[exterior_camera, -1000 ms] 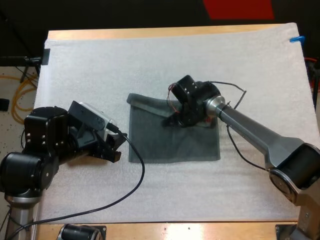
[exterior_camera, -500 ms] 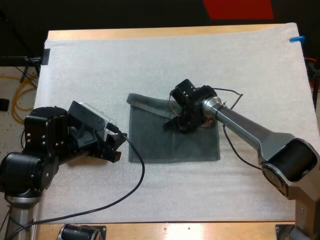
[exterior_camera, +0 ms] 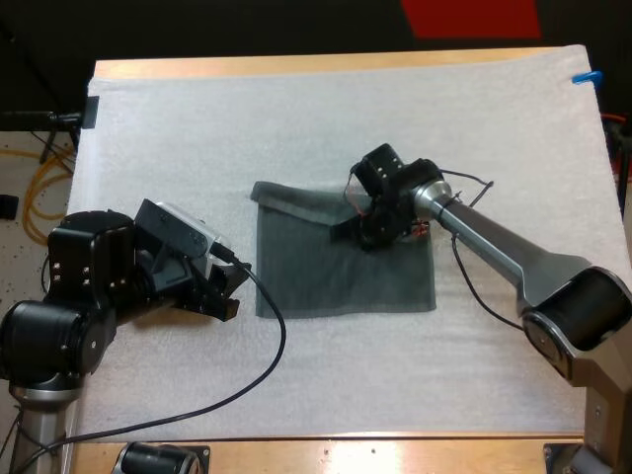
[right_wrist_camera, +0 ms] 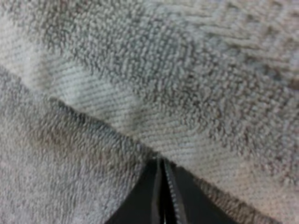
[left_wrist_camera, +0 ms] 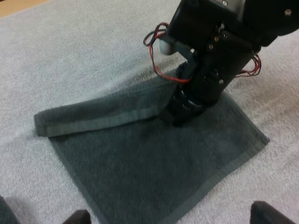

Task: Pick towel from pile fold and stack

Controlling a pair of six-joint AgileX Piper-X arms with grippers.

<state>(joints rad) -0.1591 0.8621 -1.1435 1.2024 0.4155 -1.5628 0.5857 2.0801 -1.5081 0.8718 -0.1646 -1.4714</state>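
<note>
A dark grey-green towel [exterior_camera: 336, 276] lies flat in the middle of the white mat, its far edge turned over into a narrow strip. My right gripper [exterior_camera: 367, 235] is down near the middle of that strip, shut on the towel's folded edge. In the right wrist view the gripper [right_wrist_camera: 161, 186] has its tips pressed together against the towel's weave [right_wrist_camera: 93, 70]. My left gripper [exterior_camera: 233, 289] hovers open just left of the towel's near left corner. In the left wrist view, the left gripper [left_wrist_camera: 168, 217] faces the towel [left_wrist_camera: 154, 172] and the right gripper [left_wrist_camera: 180, 114] on the fold.
The white mat [exterior_camera: 326, 118] covers nearly the whole table, with bare room behind, in front of and to the right of the towel. A black cable [exterior_camera: 272, 355] trails from my left arm across the mat's front left.
My right gripper has shifted a little to the right and back along the folded edge, and the towel's right side moved slightly with it. The left arm stayed still.
</note>
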